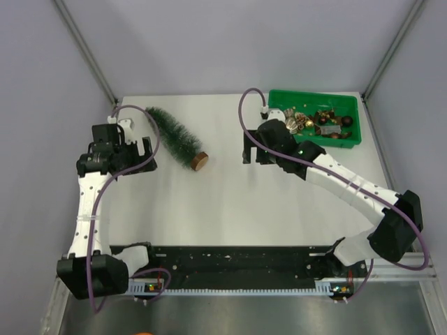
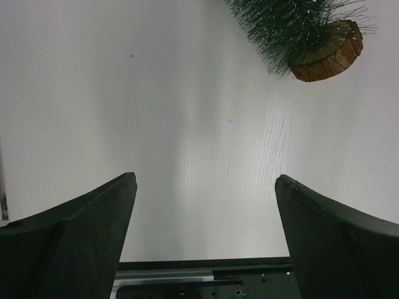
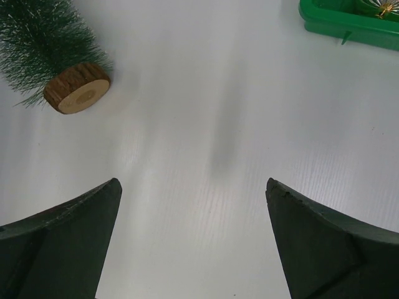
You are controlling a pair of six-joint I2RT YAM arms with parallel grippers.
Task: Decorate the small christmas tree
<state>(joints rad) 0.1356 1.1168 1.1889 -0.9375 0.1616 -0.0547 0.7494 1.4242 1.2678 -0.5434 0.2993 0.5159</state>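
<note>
While both arms rise from the near edge of the white desk, the left claw and right claw stand spread fully wide, each holding nothing; between them, touching neither, the small christmas tree lies on its side, its wooden disc base toward the near right and its tip toward the far left, closer to the left claw; beyond the right claw, at the far right corner, a green tray holds ornaments; pale grey walls and metal struts enclose the desk.
</note>
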